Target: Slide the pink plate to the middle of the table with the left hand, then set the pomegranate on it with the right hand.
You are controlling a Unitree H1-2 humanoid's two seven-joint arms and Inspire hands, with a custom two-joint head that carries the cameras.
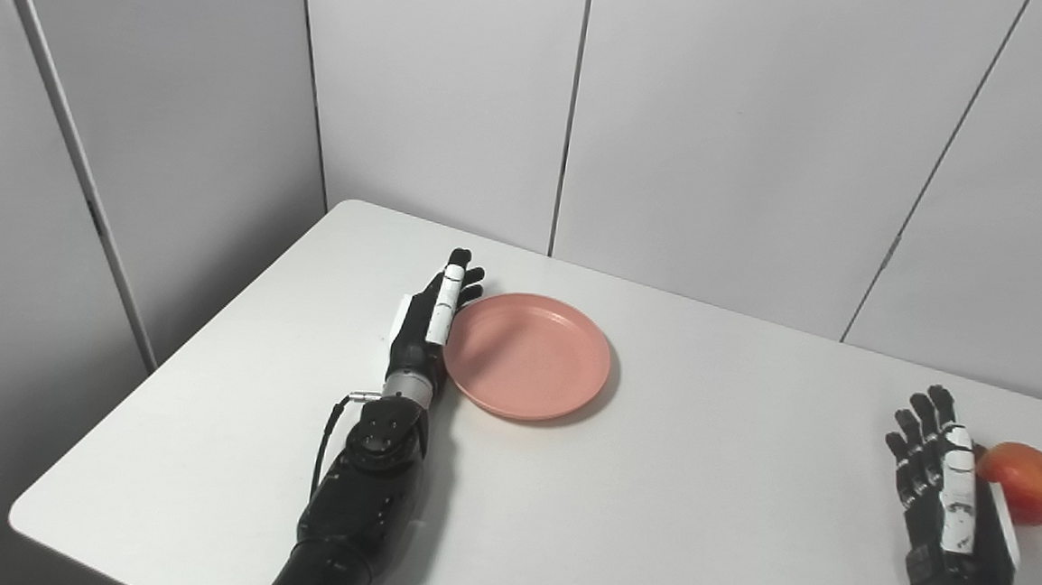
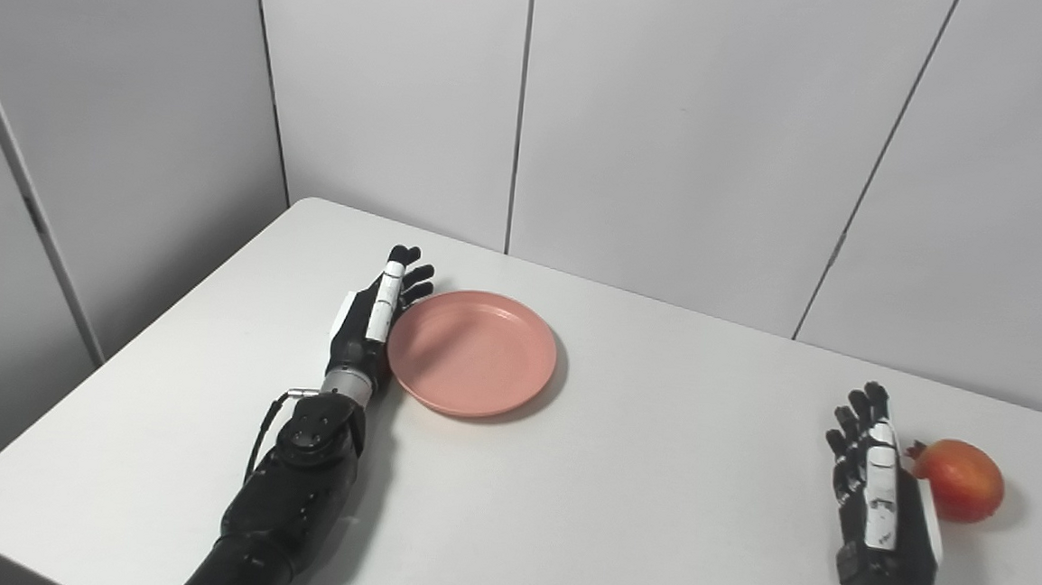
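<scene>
L hand (image 1: pixel 429 323) flat against pink plate (image 1: pixel 531 356); R hand (image 1: pixel 947 499) beside pomegranate (image 1: pixel 1030 482).

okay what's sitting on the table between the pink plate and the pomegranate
Nothing except the right hand, open beside the pomegranate. From the pink plate to that hand the table is bare, which shows plainly in both eye views.
</scene>
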